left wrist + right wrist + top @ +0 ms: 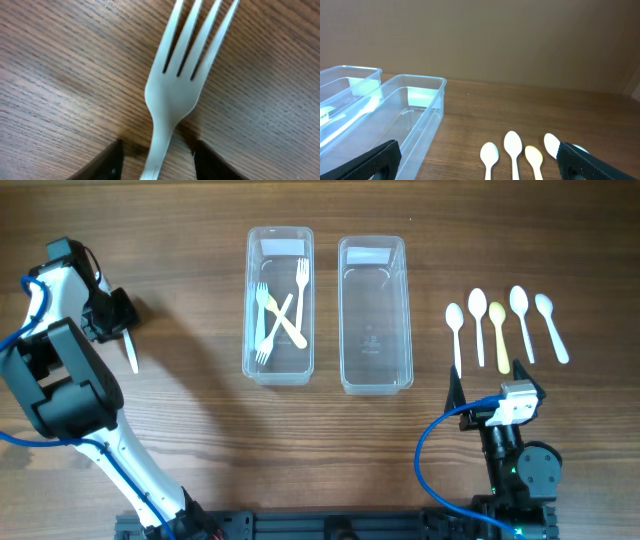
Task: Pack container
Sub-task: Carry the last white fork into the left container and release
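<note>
A wood-grain table (190,280) with a fine streaked surface is seen from overhead. At 9 o'clock the left gripper (120,318) is lowered over a white plastic fork (130,352), which lies flat on the wood and well apart from both containers. In the left wrist view the fork (172,95) is smooth and faintly glossy, with four slim tines and a narrow neck. Its handle is flanked by two dark, wedge-shaped fingertips (102,162), which are spread, and a gap is visible on each side.

Toward 12 o'clock a clear, thin-walled rectangular container (250,300) with rounded corners is placed. Three forks (280,315) are held in it, one pale blue and two white, and one of the white pair is crossed with a pale yellow utensil. Just beside it, at 1 o'clock, a second container (405,310) of the same clear plastic is set parallel.

At 3 o'clock five plastic spoons (499,330) are laid in a loose fan with their oval bowls pointing away. Four are white and the middle one is pale yellow. At 5 o'clock the right gripper (477,150) is held near the spoons, its dark fingers (370,162) spread wide with nothing gripped.
</note>
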`<state>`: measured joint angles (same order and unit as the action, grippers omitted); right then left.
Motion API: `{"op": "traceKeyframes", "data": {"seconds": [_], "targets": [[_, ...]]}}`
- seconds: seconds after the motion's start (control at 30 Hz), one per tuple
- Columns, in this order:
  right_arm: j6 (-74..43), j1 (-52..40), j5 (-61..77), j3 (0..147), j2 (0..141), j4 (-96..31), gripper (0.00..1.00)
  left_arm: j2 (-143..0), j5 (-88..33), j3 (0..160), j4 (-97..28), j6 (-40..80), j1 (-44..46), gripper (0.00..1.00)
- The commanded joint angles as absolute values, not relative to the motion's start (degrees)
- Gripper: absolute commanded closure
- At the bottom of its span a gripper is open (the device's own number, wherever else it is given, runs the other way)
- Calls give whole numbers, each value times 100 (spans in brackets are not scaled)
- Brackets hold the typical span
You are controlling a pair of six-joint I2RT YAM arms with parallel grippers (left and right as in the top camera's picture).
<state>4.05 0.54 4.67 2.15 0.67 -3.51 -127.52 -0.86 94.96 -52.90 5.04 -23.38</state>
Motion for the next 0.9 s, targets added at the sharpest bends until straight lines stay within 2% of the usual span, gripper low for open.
{"op": "traceKeyframes", "data": {"seconds": [0.0,0.2,0.3,0.5,0.73,0.87], "targets": [[301,40,412,187,21,-314,0,-13163,-246,9373,-5424,539,-2346,82],[303,40,412,187,21,-314,0,-13102,-60,9384,-5605,539,-2346,96],[301,40,412,187,21,-314,0,-12897,329,9594,-5835,539,-2346,96],[301,40,412,187,21,-314,0,-12197,235,10737,-6394,690,-2213,96],[301,40,412,187,21,-314,0,-11537,-609,11264,-6200,1098,-1282,96],[303,40,412,187,21,-314,0,-11590,-792,11262,-6110,1098,-318,95]]}}
